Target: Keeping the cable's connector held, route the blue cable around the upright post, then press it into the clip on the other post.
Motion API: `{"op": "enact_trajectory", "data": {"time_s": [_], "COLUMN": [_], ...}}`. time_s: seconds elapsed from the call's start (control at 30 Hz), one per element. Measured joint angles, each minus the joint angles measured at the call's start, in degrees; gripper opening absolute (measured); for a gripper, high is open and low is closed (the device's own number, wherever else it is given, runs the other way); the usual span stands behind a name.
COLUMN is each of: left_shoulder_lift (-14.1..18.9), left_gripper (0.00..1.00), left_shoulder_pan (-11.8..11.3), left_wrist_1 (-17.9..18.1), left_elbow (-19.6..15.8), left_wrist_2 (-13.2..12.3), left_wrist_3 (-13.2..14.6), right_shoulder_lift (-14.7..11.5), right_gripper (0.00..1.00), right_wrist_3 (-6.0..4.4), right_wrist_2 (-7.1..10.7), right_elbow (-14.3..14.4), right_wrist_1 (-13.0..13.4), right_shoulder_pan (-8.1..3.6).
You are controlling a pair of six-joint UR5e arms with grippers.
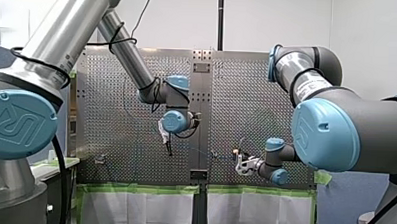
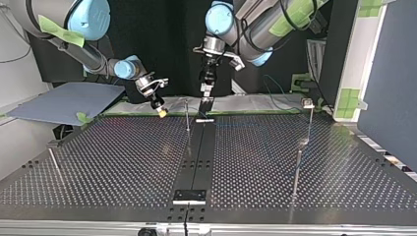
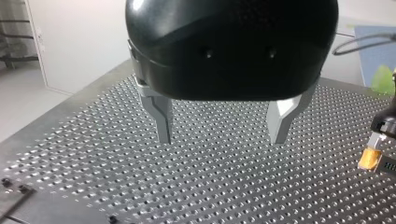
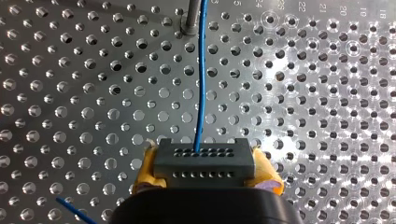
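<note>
The right wrist view shows my right gripper (image 4: 205, 171) with its yellow pads (image 4: 145, 169) shut on a grey connector block (image 4: 203, 161). From the block a thin blue cable (image 4: 201, 88) runs straight ahead, past the foot of an upright post (image 4: 188, 18). In the top view that gripper (image 2: 159, 106) hangs low near the thin post (image 2: 187, 115). My left gripper (image 3: 222, 137) is open, its metal fingers (image 3: 163, 121) wide apart above the perforated plate with nothing between them. It hovers above the table's centre strip (image 2: 206, 88). A taller post with a clip (image 2: 308, 103) stands at the top view's right.
Another post (image 2: 297, 169) stands nearer the top view's front right, and a leaning rod (image 2: 54, 164) at its left. A black bracket (image 2: 189, 195) sits on the centre strip near the front edge. A loose end of blue cable (image 4: 74, 212) lies beside my right gripper.
</note>
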State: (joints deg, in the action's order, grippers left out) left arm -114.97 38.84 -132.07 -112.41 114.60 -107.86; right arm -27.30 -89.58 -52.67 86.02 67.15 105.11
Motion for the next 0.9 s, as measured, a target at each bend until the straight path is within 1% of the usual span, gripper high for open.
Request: {"op": "enact_trajectory", "data": {"time_s": [0.2,0.37,0.5,0.73,0.9], "left_shoulder_lift": [3.3,6.1,8.4,13.0,15.7], "left_gripper": [1.00,1.00,1.00,1.00,1.00], "left_shoulder_pan": [0.0,0.1,0.1,0.0,-0.1], "left_wrist_1": [0.2,1.4,1.9,1.6,1.2], "left_elbow": [-3.3,-6.1,-8.4,-13.0,-15.8], "left_wrist_2": [0.2,0.4,0.5,0.4,0.4], "left_wrist_3": [0.1,0.9,0.9,0.3,-0.1], "right_shoulder_lift": [0.0,0.0,0.0,0.0,0.0], "right_gripper": [0.00,0.00,0.00,0.00,0.00], "right_wrist_3": [0.00,0.00,-0.04,-0.20,-0.13], "right_wrist_2": [0.01,0.02,0.01,-0.13,-0.43], "right_elbow": [0.0,0.0,0.0,-0.1,-0.1], "right_wrist_1": [0.0,0.0,0.0,0.0,0.0], "right_shoulder_pan": [0.07,0.11,0.12,0.09,0.51]}}
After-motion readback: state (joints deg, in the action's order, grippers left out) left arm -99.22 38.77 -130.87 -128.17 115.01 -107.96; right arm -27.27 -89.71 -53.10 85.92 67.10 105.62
